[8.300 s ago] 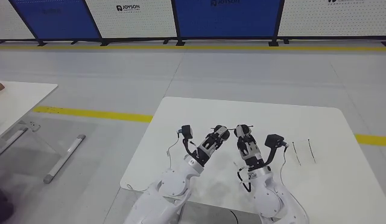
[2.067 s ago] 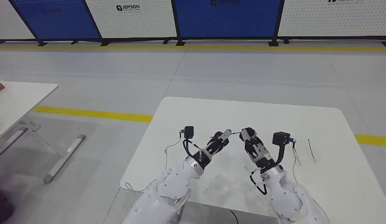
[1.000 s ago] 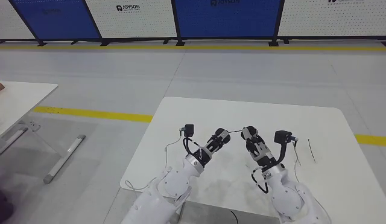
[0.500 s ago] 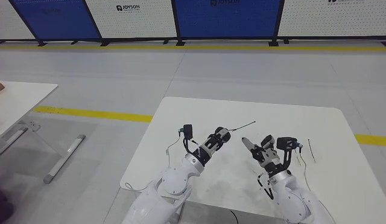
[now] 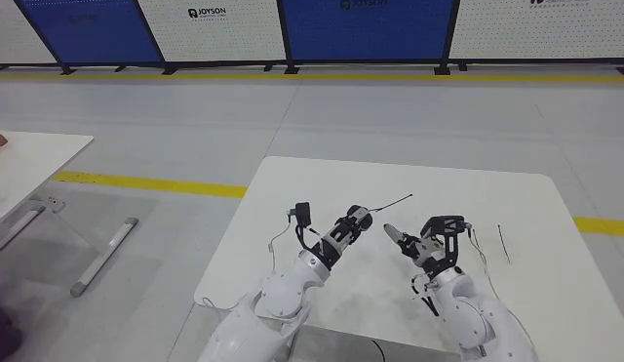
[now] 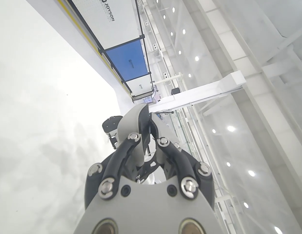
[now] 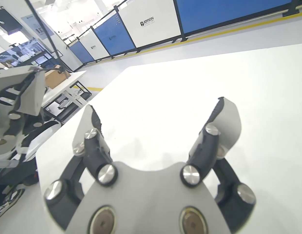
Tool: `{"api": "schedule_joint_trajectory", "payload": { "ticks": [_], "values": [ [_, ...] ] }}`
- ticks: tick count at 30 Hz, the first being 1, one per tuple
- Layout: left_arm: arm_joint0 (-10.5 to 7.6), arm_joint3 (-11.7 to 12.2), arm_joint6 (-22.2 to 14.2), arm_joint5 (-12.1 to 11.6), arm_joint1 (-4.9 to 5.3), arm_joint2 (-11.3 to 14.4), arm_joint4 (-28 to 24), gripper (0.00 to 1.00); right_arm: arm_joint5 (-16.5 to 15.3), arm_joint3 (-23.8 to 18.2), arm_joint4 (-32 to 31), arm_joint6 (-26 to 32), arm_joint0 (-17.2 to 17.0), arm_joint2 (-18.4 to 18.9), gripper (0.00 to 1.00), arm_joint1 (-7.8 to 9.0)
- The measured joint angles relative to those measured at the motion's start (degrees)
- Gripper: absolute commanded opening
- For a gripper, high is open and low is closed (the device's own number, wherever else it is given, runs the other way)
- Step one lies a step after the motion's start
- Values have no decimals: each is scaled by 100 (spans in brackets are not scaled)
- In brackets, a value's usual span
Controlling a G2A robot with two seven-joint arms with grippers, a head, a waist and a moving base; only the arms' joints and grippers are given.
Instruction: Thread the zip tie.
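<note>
The left gripper (image 5: 362,214) is over the near left part of the flat white rectangular table (image 5: 390,175). In the left wrist view its two pale, dark-padded fingers (image 6: 141,125) are pressed together at the tips. They pinch one end of the thin black plastic zip tie (image 5: 390,205). The strap sticks out from the fingers as a nearly straight line over the middle of the table, slanting toward the table's far right. Its free end touches nothing.

The right gripper (image 5: 409,233) is just beside it, nearer the table's front edge. It is apart from the strap and holds nothing. In the right wrist view its fingers (image 7: 226,113) are spread wide, with bare white tabletop showing between them (image 7: 157,105). The left gripper shows off to one side there, with a thin black line rising from it.

Toward the table's right edge a spare thin black tie (image 5: 503,243) lies flat on the table top, well apart from both grippers.

Beyond the table's far edge a yellow floor stripe (image 5: 146,184) runs across the grey floor.
</note>
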Motion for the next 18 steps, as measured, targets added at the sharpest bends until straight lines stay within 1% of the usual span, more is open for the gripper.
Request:
{"api": "schedule_joint_trajectory", "payload": {
  "ticks": [2,6,7,9,12,13,14,18],
  "values": [
    [0,3,1,5,0,2,1,0,-37,-10,41,-4,-9,-5,100,-2],
    [-17,30,15,1,-9,64,73,0,-378,-99,345,-71,-29,-22,100,-9],
    [-22,35,26,-8,-12,89,108,0,-418,-109,384,-71,-24,-34,48,-11],
    [-30,36,47,-15,-17,119,141,0,-426,-104,406,-87,-7,-60,48,-17],
    [-39,37,85,-19,-22,146,195,0,-406,-60,416,-104,33,-111,43,-30],
    [-38,36,103,-19,-24,156,221,0,-406,-47,417,-103,46,-125,38,-33],
    [-34,36,115,-19,-25,164,238,0,-406,-41,414,-102,55,-134,36,-35],
    [-22,37,152,-16,-29,210,344,0,-444,-40,402,-102,75,-167,33,-39]
  ]
}}
